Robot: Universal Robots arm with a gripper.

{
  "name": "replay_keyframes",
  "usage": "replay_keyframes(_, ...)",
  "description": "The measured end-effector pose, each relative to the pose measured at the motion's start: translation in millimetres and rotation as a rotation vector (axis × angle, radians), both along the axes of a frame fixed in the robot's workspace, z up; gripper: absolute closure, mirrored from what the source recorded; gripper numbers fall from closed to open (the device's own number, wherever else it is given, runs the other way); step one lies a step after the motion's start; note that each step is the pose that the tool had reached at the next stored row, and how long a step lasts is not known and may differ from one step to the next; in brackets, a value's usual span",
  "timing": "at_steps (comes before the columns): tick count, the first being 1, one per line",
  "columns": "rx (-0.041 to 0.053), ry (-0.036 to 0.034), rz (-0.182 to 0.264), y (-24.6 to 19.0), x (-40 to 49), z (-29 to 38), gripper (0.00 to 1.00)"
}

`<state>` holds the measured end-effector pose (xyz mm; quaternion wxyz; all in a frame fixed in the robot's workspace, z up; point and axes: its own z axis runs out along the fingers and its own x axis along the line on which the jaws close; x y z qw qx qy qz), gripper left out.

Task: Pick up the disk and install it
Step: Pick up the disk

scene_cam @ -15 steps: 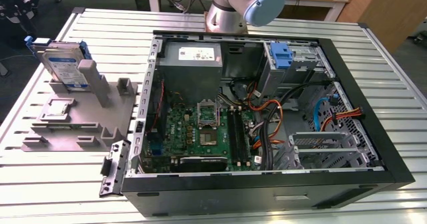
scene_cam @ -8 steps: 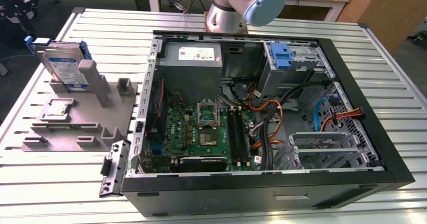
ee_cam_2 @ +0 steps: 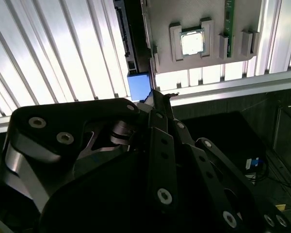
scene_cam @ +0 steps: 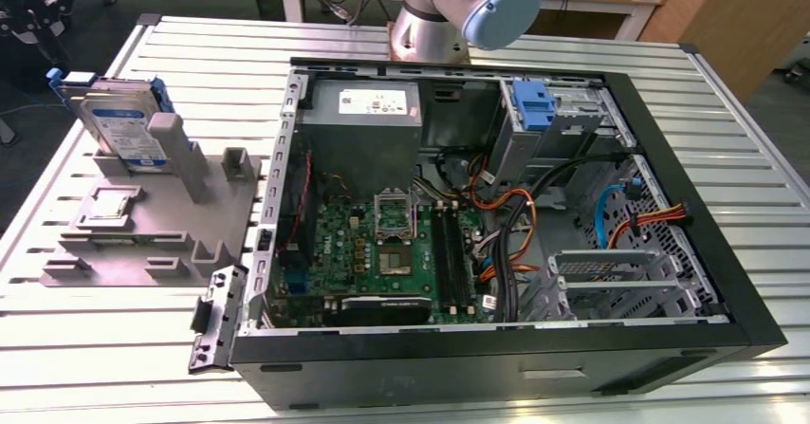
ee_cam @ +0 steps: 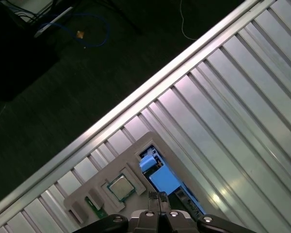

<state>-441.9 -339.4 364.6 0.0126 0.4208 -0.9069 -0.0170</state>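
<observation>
A: What takes up the most room?

B: A ribbed metal table [scene_cam: 708, 92]. On it, toward the exterior view's right, lies an open computer case [scene_cam: 506, 353]. The arm [scene_cam: 469, 7] rises behind the case's far edge.

A: And inside the case?

B: A grey power supply [scene_cam: 367, 111] sits at the far side, with a green motherboard [scene_cam: 379, 244] nearer the camera. A blue bracket [scene_cam: 534, 106] stands in the bay at the far corner, on the exterior view's right.

A: Where is the disk?

B: The disk [scene_cam: 120, 125] stands upright on its edge in a grey fixture [scene_cam: 127, 244]. The fixture rests on the table at the exterior view's left, just beside the case. The disk's blue rail points up and nothing grips it.

A: What about the gripper?

B: In both wrist views the gripper [ee_cam: 158, 197] [ee_cam_2: 157, 97] has its fingertips pressed together with nothing between them. They appear over the fixture, next to the blue of the disk [ee_cam: 164, 180] [ee_cam_2: 138, 86]. Whether they touch it I cannot tell.

A: Anything smaller?

B: A square processor chip [ee_cam: 120, 187] [ee_cam_2: 191, 42] lies flat in a recess of the fixture, near the disk.
</observation>
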Motion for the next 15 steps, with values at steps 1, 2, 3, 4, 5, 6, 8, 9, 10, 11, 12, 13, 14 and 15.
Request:
replay_keyframes(1, 0.0000, 0.0000, 0.003, 0.0, 0.0, 0.0, 0.90)
replay_keyframes(2, 0.0000, -0.0001, 0.007, 0.0, 0.0, 0.0, 0.90)
replay_keyframes(3, 0.0000, 0.0000, 0.011, 0.0, 0.0, 0.0, 0.90)
replay_keyframes(4, 0.0000, 0.0000, 0.015, 0.0, 0.0, 0.0, 0.90)
replay_keyframes(5, -0.0001, 0.0000, 0.020, 0.0, 0.0, 0.0, 0.90)
replay_keyframes(6, 0.0000, 0.0000, 0.026, 0.0, 0.0, 0.0, 0.90)
replay_keyframes(8, 0.0000, -0.0001, 0.040, 0.0, 0.0, 0.0, 0.90)
replay_keyframes(9, 0.0000, -0.0001, 0.048, 0.0, 0.0, 0.0, 0.90)
replay_keyframes(10, 0.0000, 0.0000, 0.057, 0.0, 0.0, 0.0, 0.90)
replay_keyframes(11, 0.0000, -0.0001, 0.069, 0.0, 0.0, 0.0, 0.90)
replay_keyframes(12, 0.0000, -0.0001, 0.081, 0.0, 0.0, 0.0, 0.90)
replay_keyframes(13, 0.0000, -0.0001, 0.095, 0.0, 0.0, 0.0, 0.90)
replay_keyframes(14, 0.0000, 0.0000, 0.109, 0.0, 0.0, 0.0, 0.90)
replay_keyframes(15, 0.0000, 0.0000, 0.124, 0.0, 0.0, 0.0, 0.90)
